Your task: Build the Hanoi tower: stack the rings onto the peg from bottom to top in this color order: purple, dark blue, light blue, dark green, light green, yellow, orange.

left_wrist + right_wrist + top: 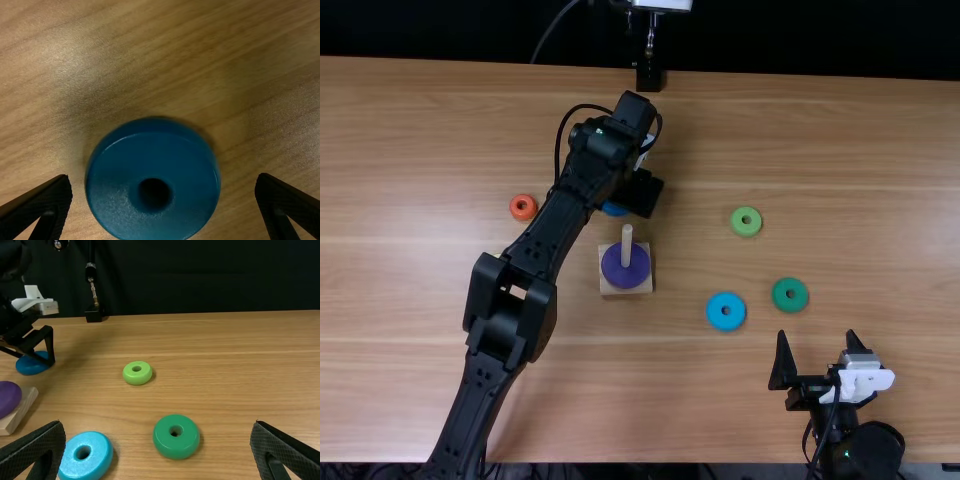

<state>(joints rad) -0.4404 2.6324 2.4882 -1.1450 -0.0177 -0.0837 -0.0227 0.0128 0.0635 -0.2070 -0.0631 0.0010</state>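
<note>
Fingers (50, 197) of the left gripper (642, 190) point down, upper middle, spread astride the dark blue ring (613, 209); right gripper (818, 344), lower right, parted.

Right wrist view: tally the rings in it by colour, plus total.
Purple glossy ring: 1
Dark blue glossy ring: 1
Light blue glossy ring: 1
Dark green glossy ring: 1
Light green glossy ring: 1
Total: 5

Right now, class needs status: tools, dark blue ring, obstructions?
Left tool open, astride dark blue ring on table. Right tool open, empty. Nothing seen blocking the ring.
</note>
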